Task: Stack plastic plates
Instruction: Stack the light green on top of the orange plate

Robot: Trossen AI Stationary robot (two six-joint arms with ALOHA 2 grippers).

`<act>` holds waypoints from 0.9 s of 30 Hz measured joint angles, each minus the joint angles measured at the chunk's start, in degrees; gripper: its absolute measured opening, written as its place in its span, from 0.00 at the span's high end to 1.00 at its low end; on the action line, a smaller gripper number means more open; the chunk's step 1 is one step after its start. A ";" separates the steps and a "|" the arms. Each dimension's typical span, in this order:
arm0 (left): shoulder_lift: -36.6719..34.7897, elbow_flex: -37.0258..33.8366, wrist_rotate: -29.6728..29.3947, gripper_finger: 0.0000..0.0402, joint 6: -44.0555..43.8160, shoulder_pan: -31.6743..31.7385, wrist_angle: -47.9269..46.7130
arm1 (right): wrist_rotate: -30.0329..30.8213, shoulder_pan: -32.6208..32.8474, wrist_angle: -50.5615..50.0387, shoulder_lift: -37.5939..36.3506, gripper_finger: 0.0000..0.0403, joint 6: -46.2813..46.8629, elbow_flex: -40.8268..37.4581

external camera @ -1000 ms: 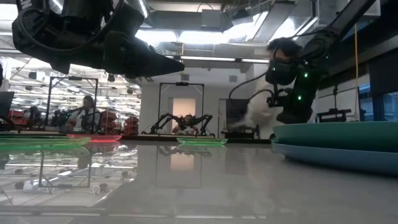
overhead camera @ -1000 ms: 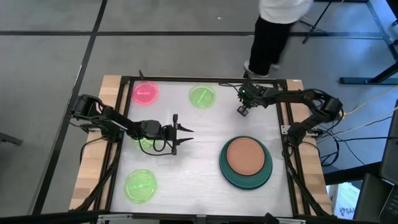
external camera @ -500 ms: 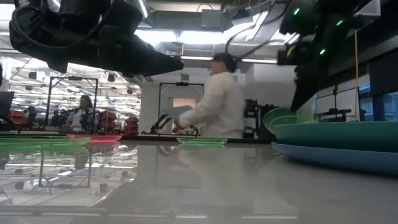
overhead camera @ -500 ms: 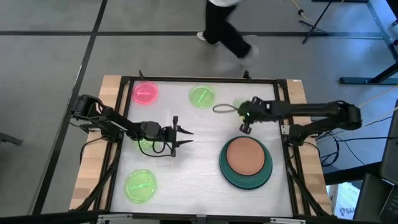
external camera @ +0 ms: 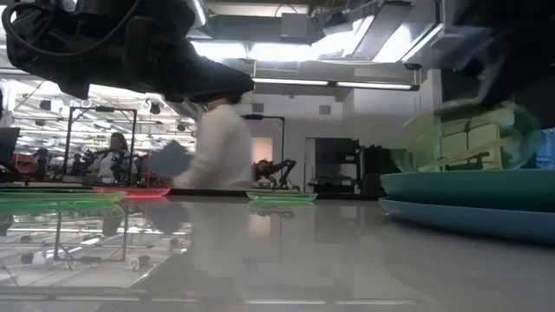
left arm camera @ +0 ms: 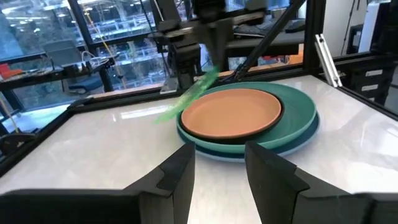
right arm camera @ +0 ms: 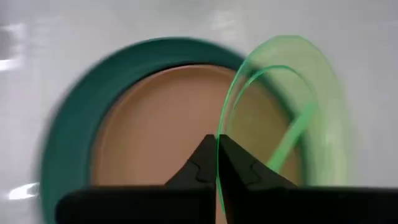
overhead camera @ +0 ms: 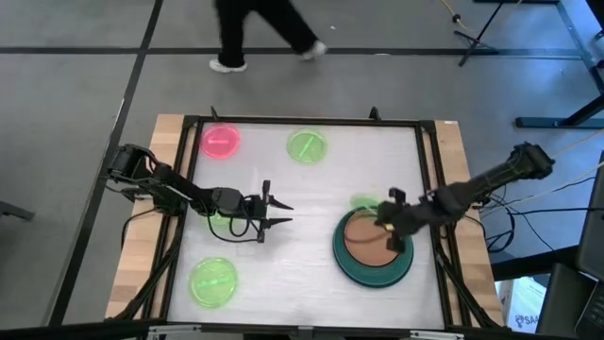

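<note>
Since the earlier frames, right gripper (overhead camera: 390, 229) has moved from the table's far side to above the orange-tan plate (overhead camera: 371, 238), clamped on a tilted neon-green plate (right arm camera: 292, 112). Left gripper (overhead camera: 279, 214) hovers mid-table (overhead camera: 283, 264), fingers spread. Person (external camera: 217, 147) walks behind.

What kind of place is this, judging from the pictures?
Probably a robotics lab or workshop. Two arms work at a framed table on a bare grey floor, another pair of robot arms stands in the room behind, and a person walks past metal frames and benches.
</note>
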 joint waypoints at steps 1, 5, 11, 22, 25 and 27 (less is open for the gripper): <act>0.00 0.00 0.00 0.67 -0.06 0.00 0.01 | -0.17 1.84 0.06 0.08 1.00 2.05 0.00; 0.00 0.00 0.00 0.67 -1.28 0.00 0.00 | 0.36 7.86 0.30 0.24 1.00 7.70 0.00; 0.00 0.00 -0.01 0.67 -1.19 0.00 -0.02 | 1.24 12.96 3.87 0.24 1.00 12.36 0.00; 0.00 0.00 0.00 0.67 -1.47 -0.02 -0.02 | 2.79 13.47 6.05 4.20 1.00 16.44 -1.01; 0.00 0.00 -0.01 0.67 -1.71 -0.17 -0.02 | 3.16 13.36 6.47 5.50 0.96 16.46 -1.01; 0.00 0.00 0.00 0.67 -1.93 -0.40 -0.02 | 3.25 13.38 7.09 5.76 0.90 16.46 -1.01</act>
